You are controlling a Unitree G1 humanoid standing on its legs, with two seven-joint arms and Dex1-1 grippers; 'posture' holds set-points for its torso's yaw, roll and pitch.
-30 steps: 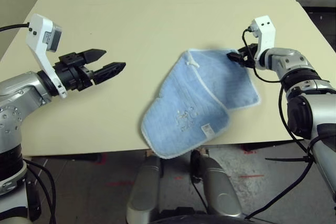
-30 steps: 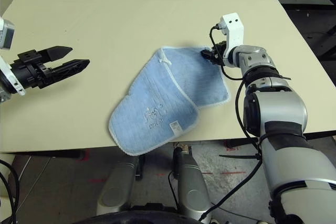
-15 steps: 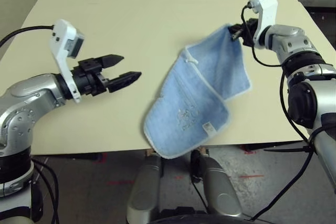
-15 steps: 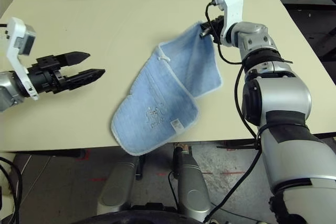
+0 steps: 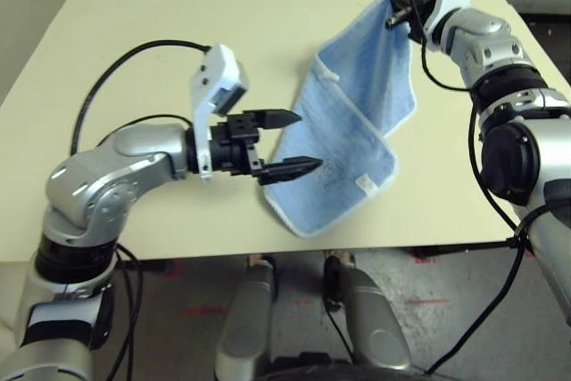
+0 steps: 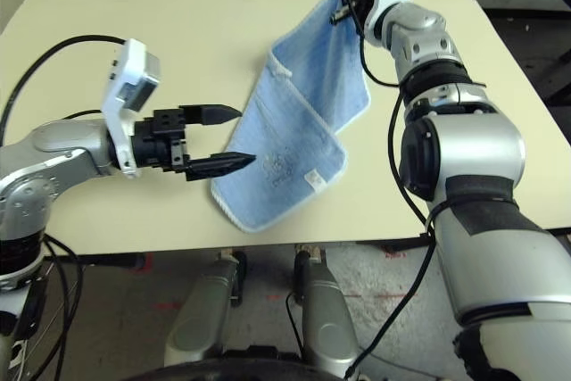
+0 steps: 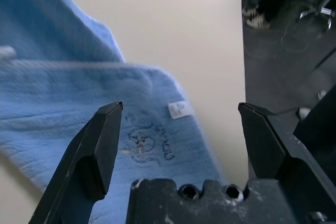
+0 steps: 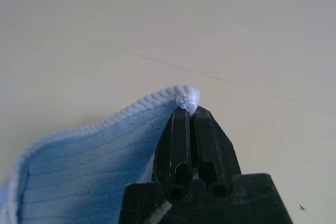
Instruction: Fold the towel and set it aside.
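The towel (image 5: 357, 104), light blue with white edging, lies partly folded near the table's front edge. Its embroidered motif and little white label (image 7: 179, 109) face up. My right gripper (image 5: 397, 13) is shut on the towel's far right corner (image 8: 185, 97) and holds it raised above the table, so the cloth hangs down from it. My left gripper (image 5: 308, 140) is open at the towel's near left edge. One of its fingers (image 7: 94, 150) is over the cloth, and nothing is held between them.
The cream table (image 5: 178, 24) stretches far to the left and back. Its front edge (image 5: 178, 252) runs just below the towel's lowest corner, with floor beyond. A black cable (image 5: 134, 51) loops above my left forearm.
My right gripper lifted the pinched towel corner up and away from me. My left arm swung right, from the table's left side to the towel's near edge.
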